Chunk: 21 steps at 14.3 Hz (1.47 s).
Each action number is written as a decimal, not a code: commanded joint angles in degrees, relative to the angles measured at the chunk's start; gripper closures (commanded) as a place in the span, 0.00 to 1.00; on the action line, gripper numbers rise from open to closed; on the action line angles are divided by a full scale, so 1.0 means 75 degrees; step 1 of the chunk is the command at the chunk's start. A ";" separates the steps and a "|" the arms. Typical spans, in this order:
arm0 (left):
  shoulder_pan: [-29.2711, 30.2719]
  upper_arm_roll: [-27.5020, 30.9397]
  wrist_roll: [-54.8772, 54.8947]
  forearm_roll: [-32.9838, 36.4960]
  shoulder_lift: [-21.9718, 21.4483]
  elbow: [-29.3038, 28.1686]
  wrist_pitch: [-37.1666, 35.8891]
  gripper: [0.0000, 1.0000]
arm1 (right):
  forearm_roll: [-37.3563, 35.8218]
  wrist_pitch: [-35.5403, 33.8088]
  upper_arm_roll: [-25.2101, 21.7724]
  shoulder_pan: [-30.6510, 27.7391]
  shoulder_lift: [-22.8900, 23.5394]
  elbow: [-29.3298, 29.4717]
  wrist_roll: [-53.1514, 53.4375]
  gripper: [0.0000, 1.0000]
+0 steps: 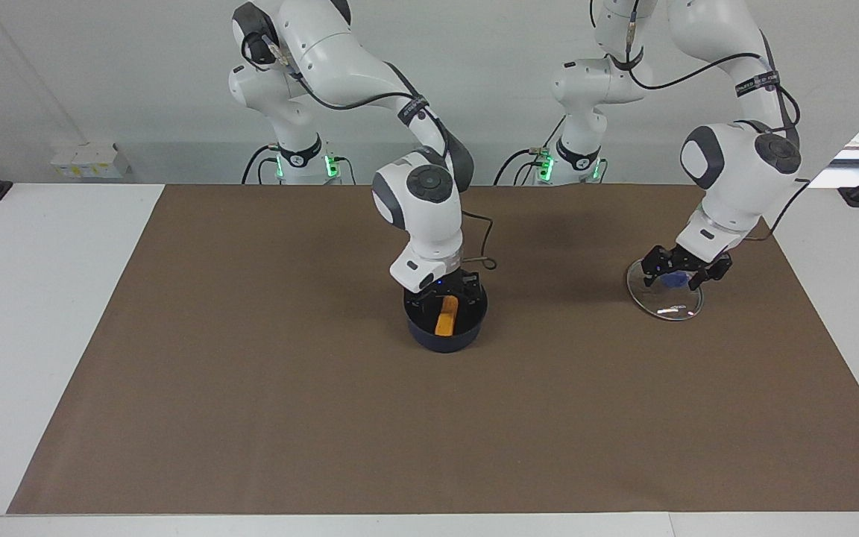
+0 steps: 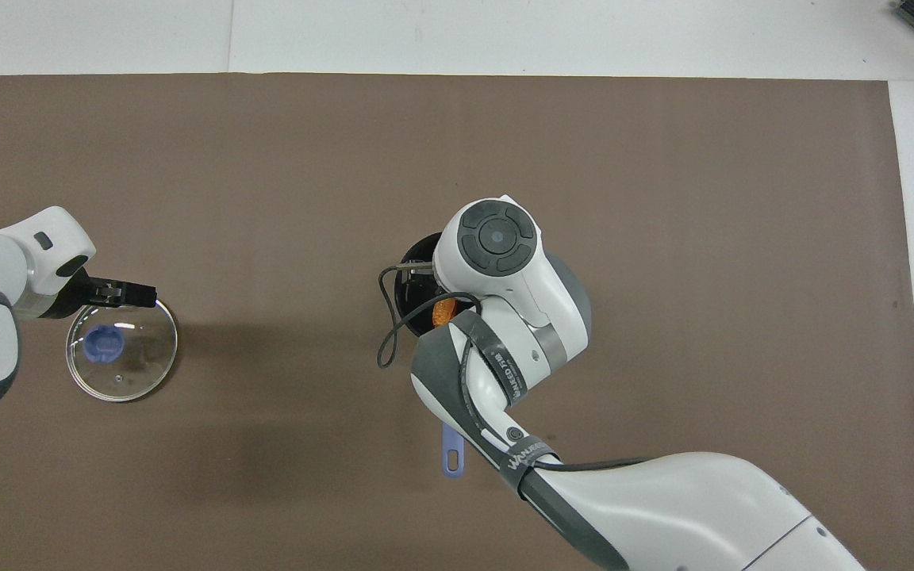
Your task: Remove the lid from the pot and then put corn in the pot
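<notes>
The right hand (image 1: 450,292) is open over the corn (image 1: 445,315) inside the pot (image 1: 445,332) mid-counter; the left hand (image 1: 684,269) hangs open above the lid (image 1: 664,306).

Clear glossy glass lid (image 1: 664,300) with thin metal rim; matt brown paper-like mat (image 1: 265,373); glossy white plastic arm shells.

Layout: pot mid-mat, lid apart.
Corn (image 1: 445,316) in pot (image 1: 445,337) w/ right gripper (image 1: 450,292) over it; lid (image 1: 664,300) flat on mat (image 1: 250,373) toward left arm's end, left gripper (image 1: 684,270) above.
</notes>
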 commanded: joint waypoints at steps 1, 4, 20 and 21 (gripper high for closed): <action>-0.0136 0.0094 -0.0149 0.0014 0.0124 0.1079 -0.1247 0.00 | -0.0202 0.0018 0.0088 -0.0604 -0.0539 -0.0008 0.0009 0.00; -0.0148 0.0083 -0.0837 0.0026 0.0066 0.1958 -0.2397 0.00 | -0.0237 -0.0565 0.0088 -0.1284 -0.1243 -0.0055 -0.0481 0.00; -0.0148 0.0000 -0.0852 0.0249 -0.0156 0.4692 -0.5811 0.00 | 0.0312 -0.4422 -0.0052 -0.3453 -0.3869 0.0319 -0.2263 0.00; -0.0159 0.0001 -0.0852 0.0214 -0.0250 0.4610 -0.5810 0.00 | 0.0325 -0.4749 -0.0134 -0.3570 -0.3951 0.0424 -0.2497 0.00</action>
